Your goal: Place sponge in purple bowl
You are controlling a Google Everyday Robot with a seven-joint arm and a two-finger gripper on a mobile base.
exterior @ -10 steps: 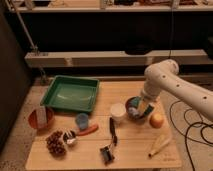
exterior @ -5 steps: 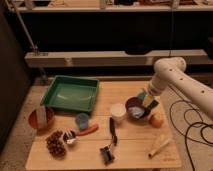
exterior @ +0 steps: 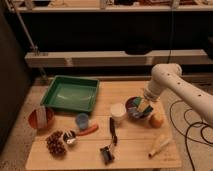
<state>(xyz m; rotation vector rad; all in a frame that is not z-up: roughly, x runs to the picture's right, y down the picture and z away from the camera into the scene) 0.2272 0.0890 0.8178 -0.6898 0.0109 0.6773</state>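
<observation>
The wooden table carried everything, and the purple bowl near its right side is my landmark. Largest on the table was the green tray, well to the left of the bowl and a little farther back. The white arm came in from the right and bent down over the bowl. At its end the gripper hung right over the bowl's right half, opening to let go of the sponge, which showed yellow on the lower part and teal-green beside it (whether the pad rested on the bowl's inside or hung just clear of it, I couldn't tell from where I stood). The sponge sat within the bowl's outline.

Far to the left of the bowl, at the table's left edge, stood the orange-brown bowl with a pale upright thing in it. Just left of the purple bowl, nearly touching it, was the white cup. An orange fruit lay just to the bowl's right and slightly nearer the front. Nearer the front edge, to the bowl's right, lay a pale wrapped cone shape. A dark brush-like tool lay in front of the bowl, to its left. Farther left were a blue cup, a carrot and a cluster of dark grapes.
</observation>
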